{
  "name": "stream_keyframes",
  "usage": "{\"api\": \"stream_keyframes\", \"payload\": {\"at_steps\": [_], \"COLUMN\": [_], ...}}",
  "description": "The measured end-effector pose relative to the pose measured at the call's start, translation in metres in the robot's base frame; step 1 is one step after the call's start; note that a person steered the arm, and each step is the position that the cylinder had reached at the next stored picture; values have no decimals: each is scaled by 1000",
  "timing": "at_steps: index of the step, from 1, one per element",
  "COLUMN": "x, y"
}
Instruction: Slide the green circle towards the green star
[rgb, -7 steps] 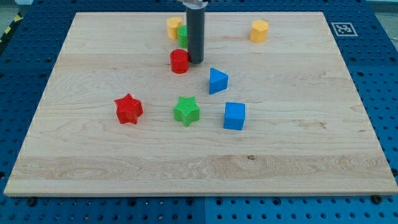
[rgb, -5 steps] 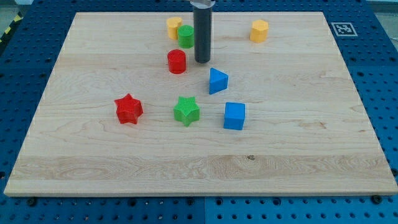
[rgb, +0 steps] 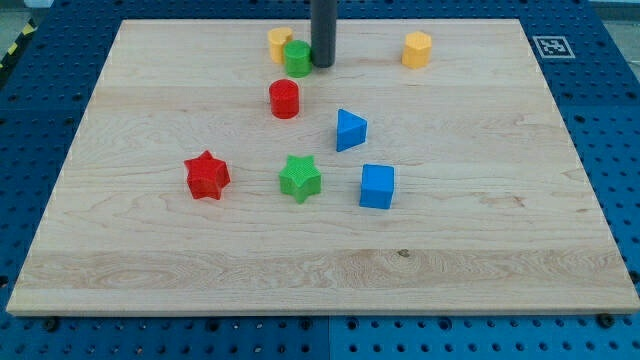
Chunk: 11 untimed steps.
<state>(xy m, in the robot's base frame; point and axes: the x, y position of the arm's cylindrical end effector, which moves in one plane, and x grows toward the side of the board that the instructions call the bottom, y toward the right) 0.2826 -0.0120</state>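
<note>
The green circle stands near the view's top, touching a yellow block on its upper left. The green star lies well below it, near the board's middle. My tip is right beside the green circle, on its right side, touching or nearly touching it. A red cylinder stands between the green circle and the green star, slightly left of the line between them.
A red star lies left of the green star. A blue triangle and a blue cube lie right of it. A yellow hexagonal block sits at the top right of the wooden board.
My tip has moved up the view, from beside the red cylinder to the right side of the green circle. The red cylinder was nudged slightly left early on.
</note>
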Motion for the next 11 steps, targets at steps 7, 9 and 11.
{"api": "stream_keyframes", "payload": {"at_steps": [7,9,11], "x": [-21,12,37], "y": [-128,-131,-162]}}
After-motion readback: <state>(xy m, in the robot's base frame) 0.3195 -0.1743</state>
